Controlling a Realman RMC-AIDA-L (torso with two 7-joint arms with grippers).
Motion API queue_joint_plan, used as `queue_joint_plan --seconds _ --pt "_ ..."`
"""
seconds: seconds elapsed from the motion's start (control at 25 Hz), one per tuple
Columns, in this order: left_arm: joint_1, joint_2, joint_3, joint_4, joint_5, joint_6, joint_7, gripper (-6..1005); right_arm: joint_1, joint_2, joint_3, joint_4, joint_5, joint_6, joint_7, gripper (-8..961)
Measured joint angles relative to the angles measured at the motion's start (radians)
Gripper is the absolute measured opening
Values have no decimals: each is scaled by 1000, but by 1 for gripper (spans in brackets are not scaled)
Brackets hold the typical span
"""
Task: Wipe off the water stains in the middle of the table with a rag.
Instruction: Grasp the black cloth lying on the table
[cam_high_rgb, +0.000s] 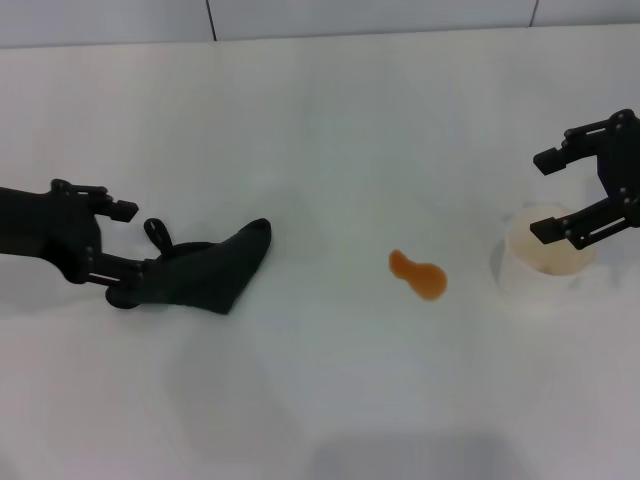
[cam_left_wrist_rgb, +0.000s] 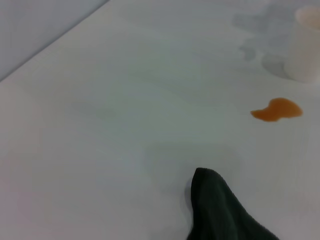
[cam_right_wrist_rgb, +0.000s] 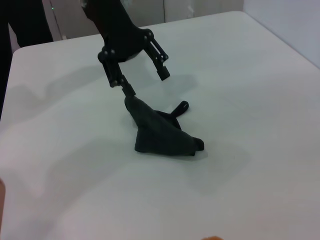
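Note:
The rag (cam_high_rgb: 205, 270) is a dark cloth with a small loop, lying left of centre on the white table (cam_high_rgb: 320, 120). My left gripper (cam_high_rgb: 122, 253) is open at the rag's left end, its lower finger above the cloth. The right wrist view shows this gripper (cam_right_wrist_rgb: 146, 82) open, with the rag (cam_right_wrist_rgb: 160, 132) lying on the table below one finger. The orange water stain (cam_high_rgb: 418, 275) lies right of the rag, apart from it. The left wrist view shows the rag's tip (cam_left_wrist_rgb: 220, 215) and the stain (cam_left_wrist_rgb: 277, 110). My right gripper (cam_high_rgb: 547, 196) is open at the far right.
A white paper cup (cam_high_rgb: 545, 255) stands right of the stain, just under my right gripper; it also shows in the left wrist view (cam_left_wrist_rgb: 307, 45). The table's far edge meets a grey wall (cam_high_rgb: 350, 15).

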Motion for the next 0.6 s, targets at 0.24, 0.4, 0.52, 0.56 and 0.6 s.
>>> queue_joint_plan --seconds 0.24,0.4,0.52,0.56,0.6 --pt "-13 -28 32 -21 17 -46 -6 858 1 1 0 0 0 -1 -1 857" --pt "-18 -33 47 -39 25 -66 -29 858 -3 2 0 0 0 0 -1 857" --pt "-18 -33 50 -50 26 -75 -45 858 -7 2 0 -1 0 1 -2 856" --pt "-17 -33 51 -53 26 -76 -46 858 -8 2 0 -1 0 1 -2 856" --pt "-16 -33 52 -57 27 -79 -47 858 -8 2 0 0 0 1 -3 856"
